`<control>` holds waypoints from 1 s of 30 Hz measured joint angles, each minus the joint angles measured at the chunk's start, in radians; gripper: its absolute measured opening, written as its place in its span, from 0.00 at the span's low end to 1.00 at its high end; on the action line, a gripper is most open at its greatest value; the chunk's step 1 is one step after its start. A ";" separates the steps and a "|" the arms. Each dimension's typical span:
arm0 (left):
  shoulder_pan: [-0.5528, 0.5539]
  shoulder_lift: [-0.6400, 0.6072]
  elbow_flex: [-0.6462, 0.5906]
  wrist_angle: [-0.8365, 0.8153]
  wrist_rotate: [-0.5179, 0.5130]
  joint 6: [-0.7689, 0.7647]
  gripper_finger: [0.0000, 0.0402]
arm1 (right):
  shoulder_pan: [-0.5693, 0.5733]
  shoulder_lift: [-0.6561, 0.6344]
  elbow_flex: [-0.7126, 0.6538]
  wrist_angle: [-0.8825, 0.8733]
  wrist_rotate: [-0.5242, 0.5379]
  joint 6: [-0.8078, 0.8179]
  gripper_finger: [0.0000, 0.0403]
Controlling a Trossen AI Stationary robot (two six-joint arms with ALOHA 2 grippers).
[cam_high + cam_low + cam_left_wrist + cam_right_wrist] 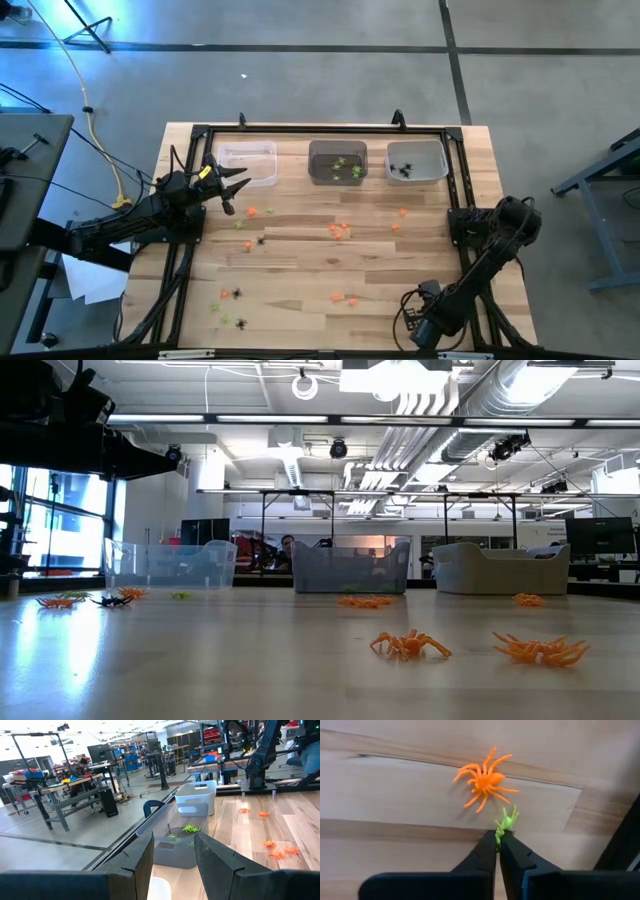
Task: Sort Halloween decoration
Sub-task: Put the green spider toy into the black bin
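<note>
Right wrist view: my right gripper (pixel 498 841) fingers had pinched a seemingly light, floppy green spider (pixel 506 824) by its leg.

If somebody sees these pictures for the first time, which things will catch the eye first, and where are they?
In the right wrist view, the right gripper has its jaws shut on a tiny lime-green plastic trinket, just beside an orange plastic spider lying on the wooden table. Along the table's far edge stand three small translucent bins, with more orange, green and black trinkets scattered before them. The left gripper hangs open near the left bin.
</note>
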 joint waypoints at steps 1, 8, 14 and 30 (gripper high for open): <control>0.000 0.000 0.000 0.000 0.000 0.000 0.33 | -0.002 0.000 0.000 0.000 -0.006 0.000 0.03; 0.000 0.000 0.000 0.000 0.000 0.000 0.33 | -0.002 -0.047 -0.005 0.005 0.001 0.001 0.01; 0.000 0.000 0.000 0.000 0.000 0.000 0.33 | -0.001 -0.123 -0.007 -0.023 0.012 0.002 0.00; 0.000 0.000 0.000 0.000 0.000 0.000 0.33 | -0.054 -0.285 -0.003 -0.061 0.322 -0.086 0.00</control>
